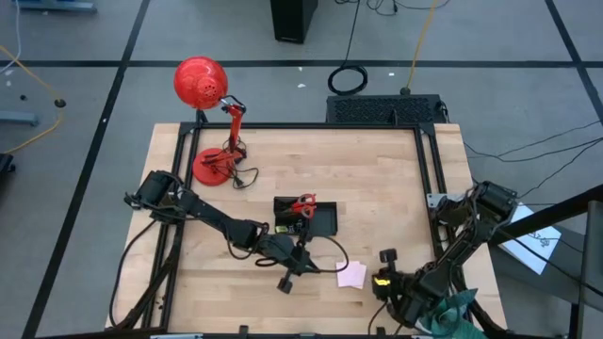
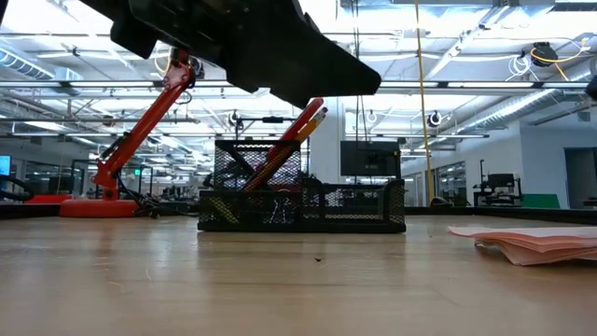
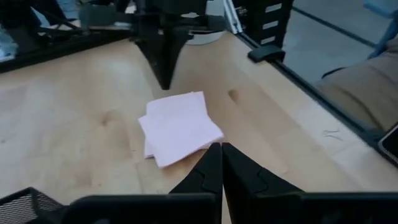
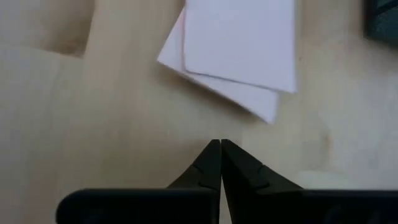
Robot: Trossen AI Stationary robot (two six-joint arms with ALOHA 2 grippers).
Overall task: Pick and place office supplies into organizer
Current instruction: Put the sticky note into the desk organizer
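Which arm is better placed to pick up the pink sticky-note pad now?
Probably the right: its gripper hangs directly above the bare table beside the sticky-note pad, fingers shut. The left gripper is also near, shut.

I can't read any text, labels, brands or nos. anywhere; sticky-note pad (image 3: 179,127) looks blank too.

Bright, even light falls from the ceiling strips (image 2: 466,89) overhead, which glare white behind my left arm and turn it into a black silhouette in the low view. My table (image 1: 377,188) shows only soft, faint shadows. Up close, the sticky-note pad (image 4: 239,46) blurs and washes out pale.
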